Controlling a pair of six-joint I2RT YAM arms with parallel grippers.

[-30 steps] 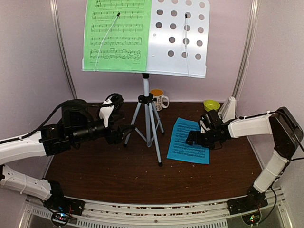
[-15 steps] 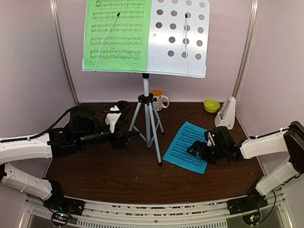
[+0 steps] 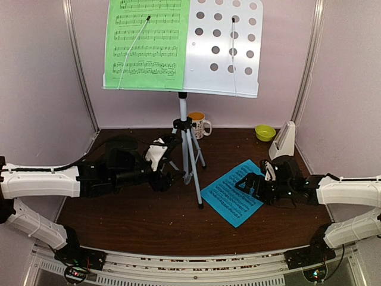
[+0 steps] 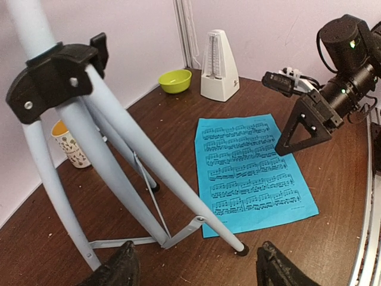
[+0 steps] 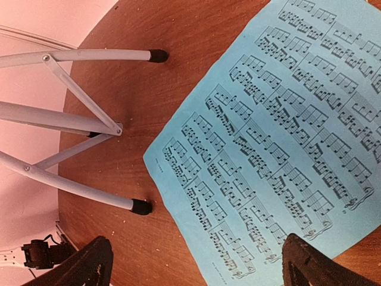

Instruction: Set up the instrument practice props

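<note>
We ready the blue music sheet (image 3: 233, 192) pickup.
With right fingers (image 5: 89, 265) and left fingers (image 4: 119, 274) open, we should pinch one edge.

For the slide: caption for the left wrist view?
Left hand open at the tripod's feet; blue music sheet flat on the table, right hand at its edge, metronome and green bowl behind.

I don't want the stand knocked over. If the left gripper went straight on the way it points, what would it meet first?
Probably the music stand's tripod: seen from the left wrist, its near leg and brace lie dead ahead of the open left gripper. Depth is unclear.
</note>
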